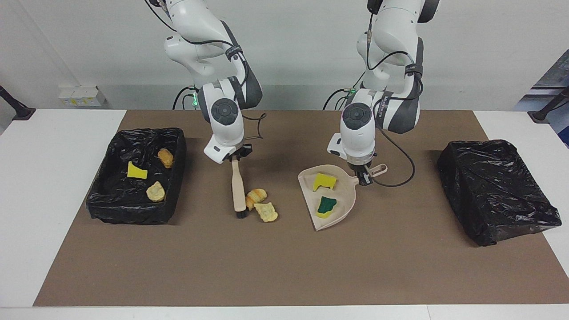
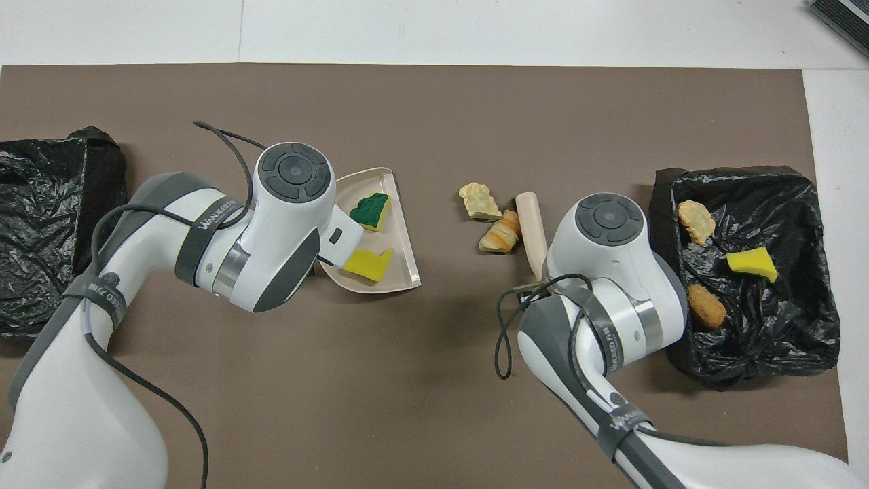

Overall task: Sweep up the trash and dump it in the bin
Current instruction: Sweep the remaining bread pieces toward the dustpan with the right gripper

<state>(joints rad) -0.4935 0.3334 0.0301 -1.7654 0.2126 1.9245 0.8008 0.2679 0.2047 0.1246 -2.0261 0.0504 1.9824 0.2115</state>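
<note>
Trash (image 1: 262,205) lies beside the brush (image 1: 238,188) clenched in the right gripper (image 1: 235,158); the left gripper (image 1: 364,176), pointing down, grips the dustpan (image 1: 348,204) handle.

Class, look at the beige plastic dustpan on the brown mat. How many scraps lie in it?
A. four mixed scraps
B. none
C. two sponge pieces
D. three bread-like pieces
C: the beige plastic dustpan holds just a yellow sponge chunk and a green-topped yellow sponge.
</note>
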